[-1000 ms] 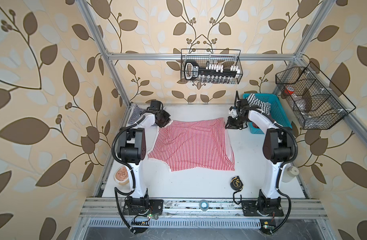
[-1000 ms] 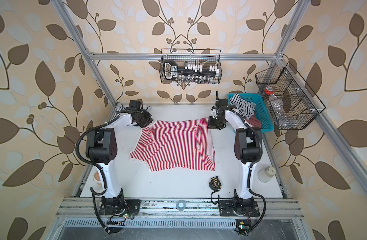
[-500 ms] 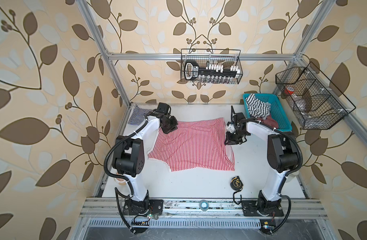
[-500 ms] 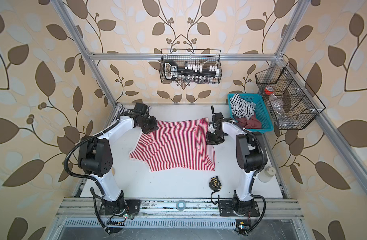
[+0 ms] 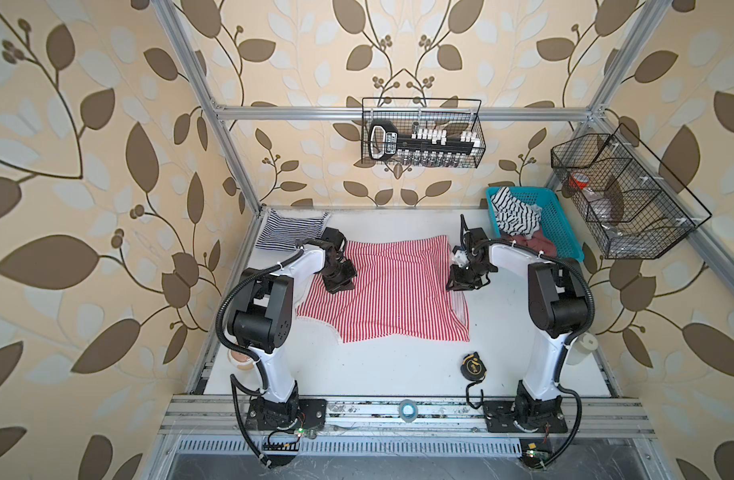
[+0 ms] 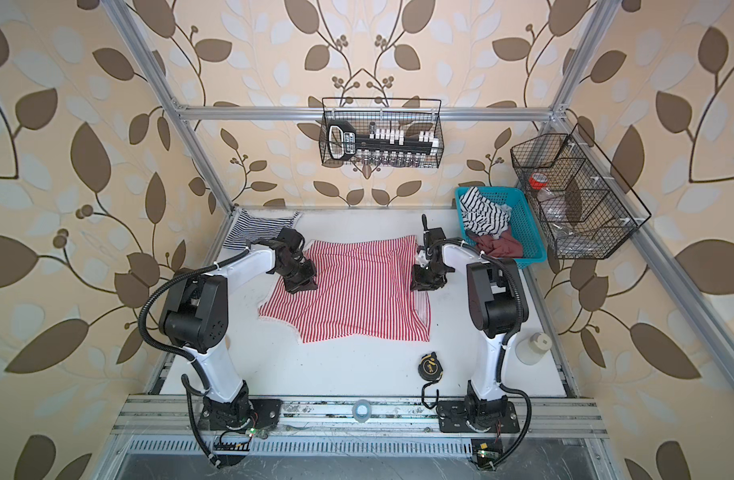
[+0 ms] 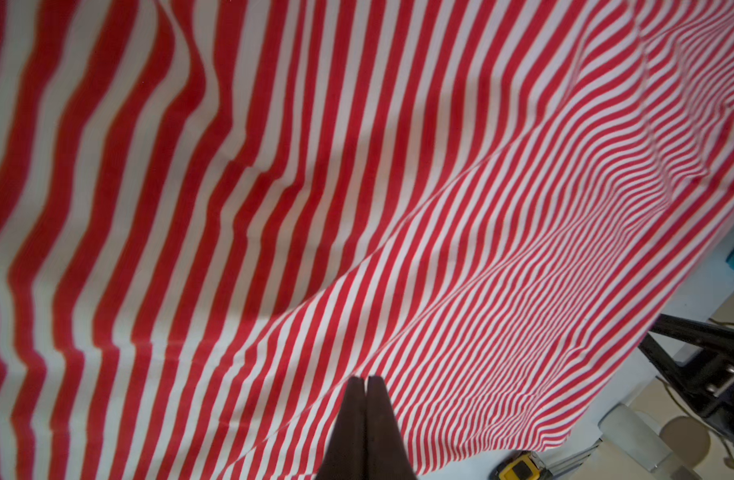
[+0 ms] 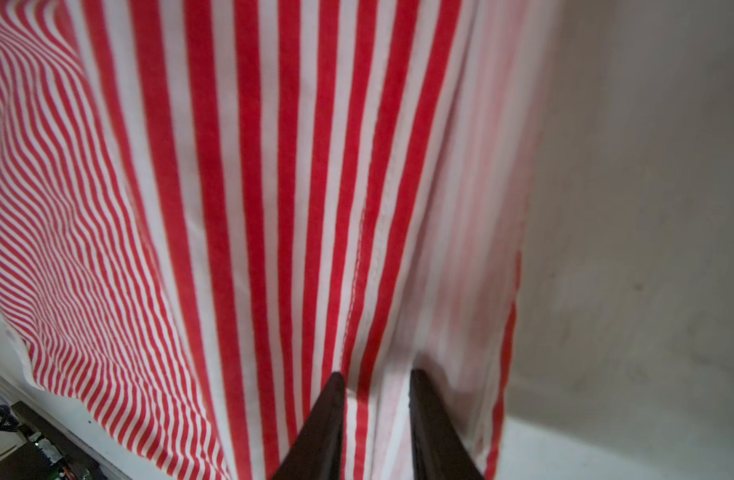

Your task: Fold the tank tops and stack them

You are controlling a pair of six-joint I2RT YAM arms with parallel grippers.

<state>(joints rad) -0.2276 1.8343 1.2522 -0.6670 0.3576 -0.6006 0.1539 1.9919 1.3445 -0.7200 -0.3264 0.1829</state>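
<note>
Left wrist view: the left gripper [image 7: 364,380] is seen with fingertips pressed together, tips down on the red-and-white tank top [image 7: 398,208]. Whether fabric is pinched between them cannot be told. In the right wrist view the right gripper [image 8: 375,374] is seen narrowly parted over the cloth by a side seam, with nothing clamped.

In both top views that top is laid spread mid-table [image 5: 378,374], with one gripper over each side edge. The navy-and-white tank top [image 5: 288,230] is laid at the far left corner, seemingly folded. Contact between the two tops is hidden by the left arm.

Risks:
- If a lift is started now, only the left side would likely be carried. The cloth would be dragged diagonally and the fold skewed.
- If a single layer is caught on the left, the layers would be separated.
- Ripples along the near edge would be locked into the crease.
- The tape measure [image 5: 473,365] near the front right corner could be snagged if the cloth is pulled forward.
</note>
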